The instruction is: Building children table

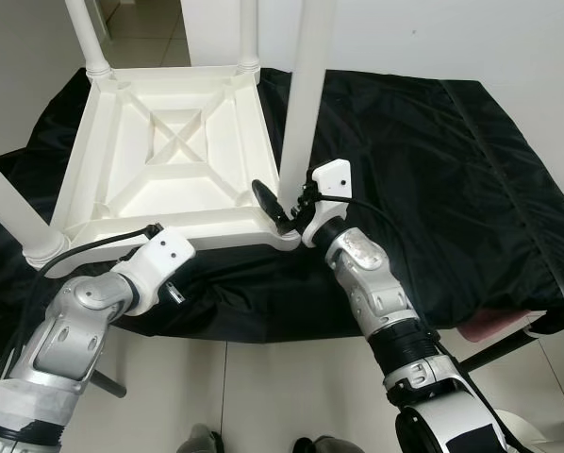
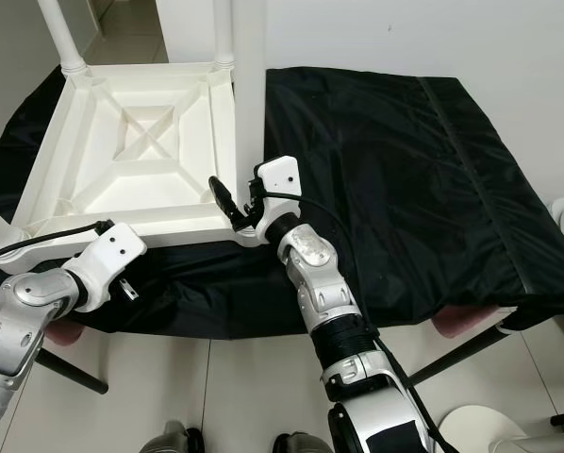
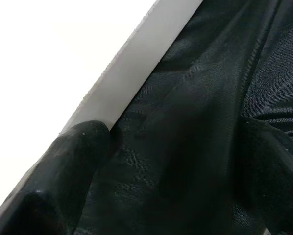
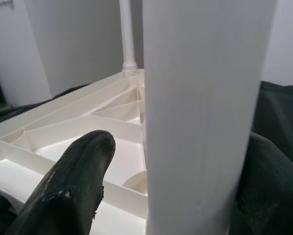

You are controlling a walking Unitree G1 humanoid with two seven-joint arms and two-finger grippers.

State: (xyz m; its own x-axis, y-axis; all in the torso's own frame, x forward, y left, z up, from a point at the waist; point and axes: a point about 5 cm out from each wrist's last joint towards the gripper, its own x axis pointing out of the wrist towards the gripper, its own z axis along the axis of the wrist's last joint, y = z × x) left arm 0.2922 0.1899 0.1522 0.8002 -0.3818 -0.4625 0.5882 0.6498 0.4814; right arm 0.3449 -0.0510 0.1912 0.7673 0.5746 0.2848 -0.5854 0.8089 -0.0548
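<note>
table leg (image 1: 301, 104) upright between right gripper (image 1: 287, 212) fingers (image 4: 75, 183), tabletop (image 1: 164, 156) inverted

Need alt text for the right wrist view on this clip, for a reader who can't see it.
A thick white table leg stands upright between the right gripper's two black fingers, close to the camera. Behind it lies the ribbed underside of the upturned white table top, with another leg rising at its far corner.

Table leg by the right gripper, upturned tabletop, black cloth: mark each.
table leg (image 1: 299, 123), left eye view, mid shaft.
upturned tabletop (image 1: 174, 142), left eye view, centre of the ribbed underside.
black cloth (image 1: 433, 160), left eye view, bare stretch right of the tabletop.
</note>
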